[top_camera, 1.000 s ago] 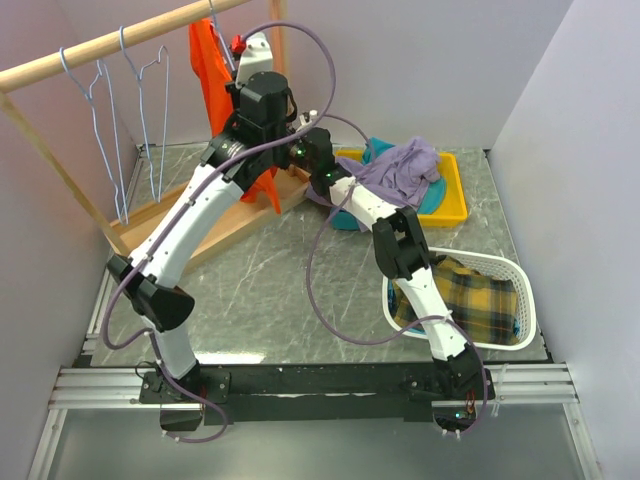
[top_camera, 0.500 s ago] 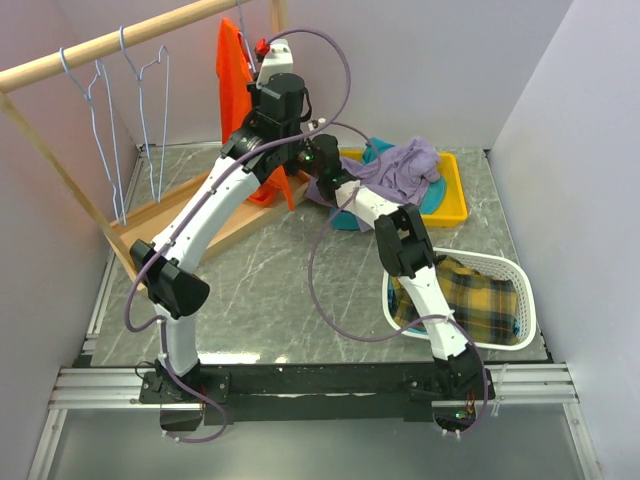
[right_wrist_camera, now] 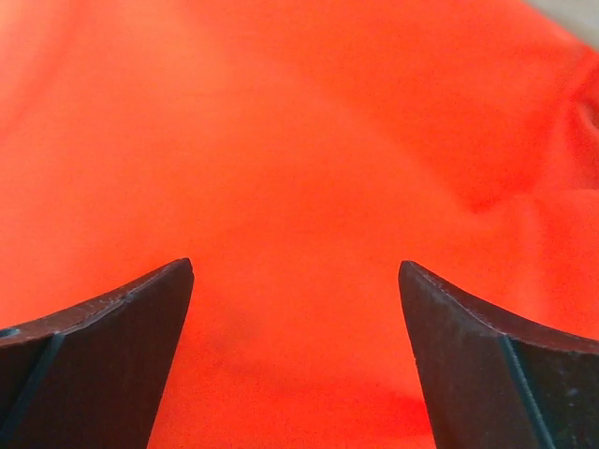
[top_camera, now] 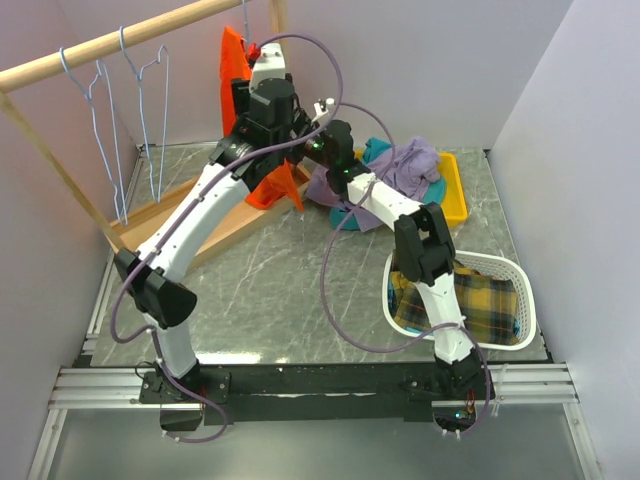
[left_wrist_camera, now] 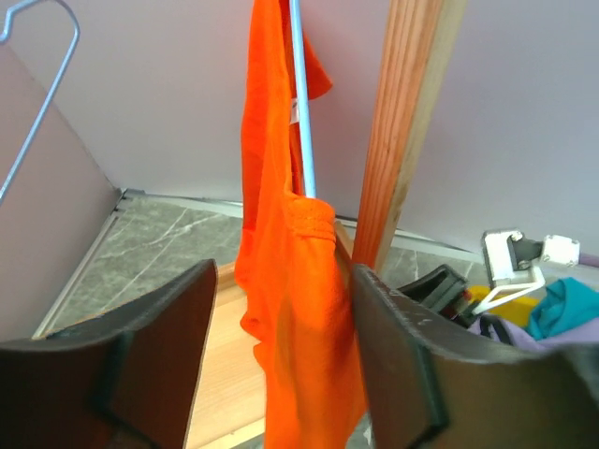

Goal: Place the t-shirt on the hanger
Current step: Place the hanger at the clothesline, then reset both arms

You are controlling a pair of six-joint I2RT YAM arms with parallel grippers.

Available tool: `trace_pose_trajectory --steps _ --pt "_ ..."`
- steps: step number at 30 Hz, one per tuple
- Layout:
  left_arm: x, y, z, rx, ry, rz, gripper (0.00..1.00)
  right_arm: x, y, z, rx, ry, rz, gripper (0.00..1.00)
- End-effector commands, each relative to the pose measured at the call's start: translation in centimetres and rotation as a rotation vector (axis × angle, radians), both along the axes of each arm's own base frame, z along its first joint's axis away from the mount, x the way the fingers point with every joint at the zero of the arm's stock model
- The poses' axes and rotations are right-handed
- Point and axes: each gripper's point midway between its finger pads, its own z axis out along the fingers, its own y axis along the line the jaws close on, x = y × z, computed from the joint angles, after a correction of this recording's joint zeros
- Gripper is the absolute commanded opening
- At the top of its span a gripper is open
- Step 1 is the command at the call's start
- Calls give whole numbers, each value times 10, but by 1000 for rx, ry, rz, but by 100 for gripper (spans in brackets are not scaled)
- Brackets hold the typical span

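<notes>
The orange t-shirt (left_wrist_camera: 285,234) hangs in a narrow bunch on the light-blue wire hanger (left_wrist_camera: 301,112), beside the rack's upright wooden post (left_wrist_camera: 402,131). My left gripper (left_wrist_camera: 283,271) is open, and the shirt's lower part hangs between its fingers, close against the right finger (left_wrist_camera: 402,365). In the top view the t-shirt (top_camera: 232,70) hangs from the rod, its tail (top_camera: 278,185) showing behind my left arm. My right gripper (right_wrist_camera: 295,271) is open, facing orange cloth that fills its view. Nothing is clamped.
Two bare blue wire hangers (top_camera: 100,100) (top_camera: 150,100) hang on the wooden rod (top_camera: 90,48) at left. The rack's wooden base (top_camera: 180,215) lies below. A yellow tray (top_camera: 452,195) holds a lavender garment (top_camera: 405,165). A white basket (top_camera: 520,290) holds plaid cloth (top_camera: 470,300).
Both grippers went from shut to open and let go of the shirt. The shirt moved right along the rod with my left arm and now hangs by itself.
</notes>
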Motion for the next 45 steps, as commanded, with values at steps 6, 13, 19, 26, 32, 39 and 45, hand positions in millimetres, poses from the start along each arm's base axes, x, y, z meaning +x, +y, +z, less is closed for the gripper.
trace_pose_trajectory --steps 6,13,19,26,32,39,45 --pt "-37 6 47 -133 -96 -132 89 -22 -23 37 -16 -74 -40 100" --pt "-56 -7 44 -210 -73 -259 96 -43 -44 35 -34 -81 -69 100" --pt "-77 -20 38 -277 -38 -380 96 -66 -71 45 -76 -100 -115 100" --pt "-117 -46 34 -294 -10 -500 96 -101 -126 26 -199 -43 -239 100" --pt "-160 -79 10 -239 51 -534 96 -154 -201 8 -360 10 -427 100" --pt "-212 -104 -79 -236 178 -623 96 -232 -270 -13 -433 38 -551 100" --pt "-257 -116 -154 -280 320 -716 96 -274 -288 -53 -471 106 -522 100"
